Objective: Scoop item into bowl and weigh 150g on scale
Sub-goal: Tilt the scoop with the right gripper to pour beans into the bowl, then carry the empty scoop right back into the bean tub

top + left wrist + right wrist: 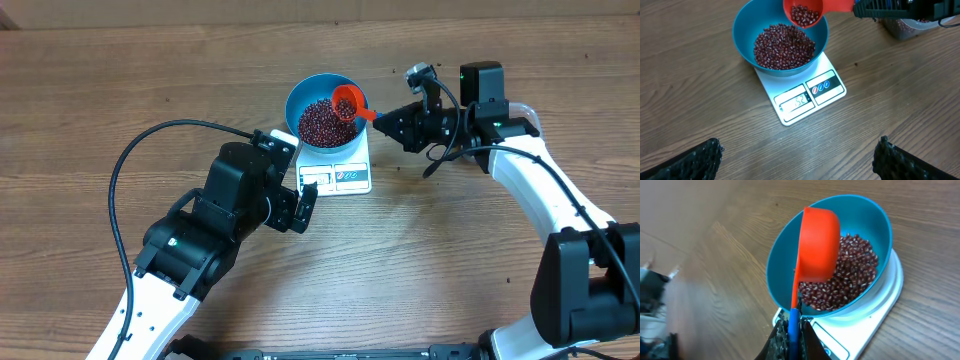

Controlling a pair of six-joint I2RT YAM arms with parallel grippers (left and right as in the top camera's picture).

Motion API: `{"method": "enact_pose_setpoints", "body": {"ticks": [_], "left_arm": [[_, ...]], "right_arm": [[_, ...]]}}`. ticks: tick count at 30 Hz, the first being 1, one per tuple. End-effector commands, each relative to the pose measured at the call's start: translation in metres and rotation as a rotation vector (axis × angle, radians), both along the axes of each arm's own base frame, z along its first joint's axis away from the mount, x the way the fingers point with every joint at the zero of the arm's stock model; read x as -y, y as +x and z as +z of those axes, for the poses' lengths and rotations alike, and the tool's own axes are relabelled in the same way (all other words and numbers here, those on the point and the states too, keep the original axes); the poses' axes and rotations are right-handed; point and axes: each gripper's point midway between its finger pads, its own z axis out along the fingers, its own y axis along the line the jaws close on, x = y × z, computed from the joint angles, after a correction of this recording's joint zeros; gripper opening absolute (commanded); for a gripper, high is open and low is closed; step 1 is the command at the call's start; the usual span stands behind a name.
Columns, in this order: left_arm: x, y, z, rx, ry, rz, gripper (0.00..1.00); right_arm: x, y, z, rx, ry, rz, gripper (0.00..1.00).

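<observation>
The blue bowl (296,100) stands on the white scale (345,175) and holds a heap of dark red-brown beans (322,122). My right gripper (385,117) is shut on the blue handle of an orange-red scoop (349,101). The scoop (802,12) hangs tilted over the bowl's (742,35) far right rim with beans still in it. In the right wrist view the scoop (817,245) is turned on its side above the beans (850,275), its handle between the right gripper's (794,327) jaws. My left gripper (799,145) is open over bare table in front of the scale (807,95).
A clear tub (905,27) with more beans stands right of the bowl, partly behind the right arm. One stray bean (856,64) lies on the table right of the scale. The left arm's black cable (150,150) loops over the table at left.
</observation>
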Motion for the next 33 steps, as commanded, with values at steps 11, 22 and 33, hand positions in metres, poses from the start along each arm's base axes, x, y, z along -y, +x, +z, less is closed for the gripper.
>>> {"method": "enact_pose_setpoints", "body": {"ticks": [11,22,33], "left_arm": [[-0.004,0.001,-0.003,0.001,0.012,0.007,1.0],[-0.003,0.001,-0.003,0.0,0.012,0.007,1.0],[-0.003,0.001,-0.003,0.0,0.012,0.007,1.0]], "right_arm": [[0.078,0.004,0.061,0.069,0.045,-0.189,0.04],[0.178,-0.004,0.062,-0.007,0.043,-0.442,0.04],[0.226,-0.022,0.048,0.059,-0.148,-0.489,0.04]]}}
